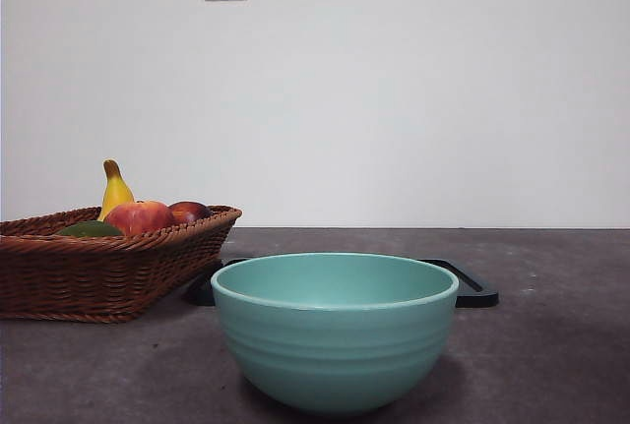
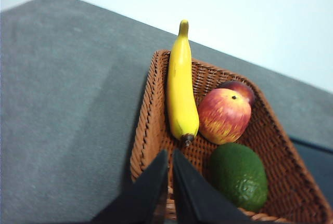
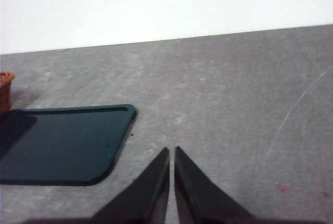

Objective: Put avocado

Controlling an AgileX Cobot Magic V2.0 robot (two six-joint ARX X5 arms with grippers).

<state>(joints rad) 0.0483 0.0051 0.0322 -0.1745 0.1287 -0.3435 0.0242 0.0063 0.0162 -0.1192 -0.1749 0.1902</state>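
Observation:
The dark green avocado [image 2: 239, 176] lies in a brown wicker basket [image 2: 151, 104] beside a red-orange apple [image 2: 225, 116] and a yellow banana [image 2: 181, 83]. In the front view the avocado [image 1: 91, 230] peeks over the rim of the basket [image 1: 98, 272] at the left. My left gripper [image 2: 170, 154] is shut and empty, above the basket's near edge, apart from the avocado. My right gripper [image 3: 171, 151] is shut and empty over bare table. Neither arm shows in the front view.
A teal bowl [image 1: 335, 331] stands front and centre. A dark flat tray [image 1: 472, 291] lies behind it, also seen in the right wrist view [image 3: 62, 143]. A second reddish fruit [image 1: 189, 212] sits in the basket. A wall stands behind the table.

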